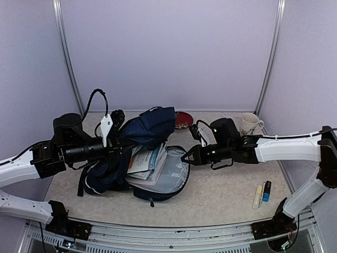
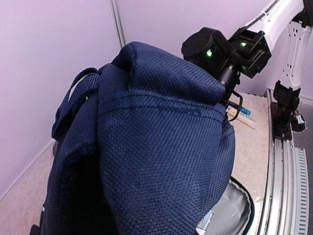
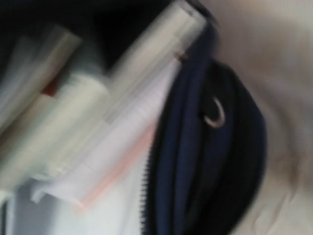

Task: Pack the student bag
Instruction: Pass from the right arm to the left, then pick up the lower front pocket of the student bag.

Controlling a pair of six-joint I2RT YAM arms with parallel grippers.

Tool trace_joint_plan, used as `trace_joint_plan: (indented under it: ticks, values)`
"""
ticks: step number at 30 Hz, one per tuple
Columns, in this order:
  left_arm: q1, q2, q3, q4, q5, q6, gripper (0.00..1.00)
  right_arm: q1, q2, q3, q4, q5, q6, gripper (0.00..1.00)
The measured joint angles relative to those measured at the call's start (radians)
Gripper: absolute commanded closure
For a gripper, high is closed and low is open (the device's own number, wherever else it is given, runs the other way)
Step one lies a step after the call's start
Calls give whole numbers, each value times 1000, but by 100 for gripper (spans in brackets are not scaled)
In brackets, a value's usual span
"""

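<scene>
Speckled beige worktop (image 1: 221, 197) lies nearest, pens (image 1: 262, 194) on it. Midway, the student bag (image 1: 155, 126) lies unzipped with books (image 1: 143, 161) showing. My left claw (image 1: 120, 143) clamps its lifted navy flap. My right claw (image 1: 187, 156) is pinched shut, apparently on the rim of the bag. A mug (image 1: 251, 124) stands farthest.

Stacked white paper books (image 1: 143, 161) block the open mouth of the navy blue fabric backpack (image 1: 152, 126); speckled beige tabletop (image 1: 221, 196) to my right lies free.

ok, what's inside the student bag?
A stack of books on the pale lining of the open student bag. The lifted flap hides anything deeper.
</scene>
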State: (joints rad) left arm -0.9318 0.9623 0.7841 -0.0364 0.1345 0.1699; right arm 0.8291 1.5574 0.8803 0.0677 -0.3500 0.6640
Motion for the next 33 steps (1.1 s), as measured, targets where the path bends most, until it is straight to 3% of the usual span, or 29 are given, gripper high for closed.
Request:
trace_joint_plan:
  ticks: [6, 11, 20, 28, 33]
  values:
    - [1, -69, 32, 40, 19, 4, 100, 0, -253, 161, -232, 85, -98, 100]
    - [-10, -66, 80, 55, 35, -10, 100, 0, -348, 296, -318, 117, -159, 100]
    - [-46, -20, 62, 126, 59, -169, 100, 1, -330, 423, -446, 139, -208, 100]
    - [-58, -41, -28, 271, 0, -309, 100, 2, -282, 497, -510, 164, -234, 100]
    - [-58, -92, -58, 274, -57, -336, 100, 14, -223, 609, -589, 176, -241, 100]
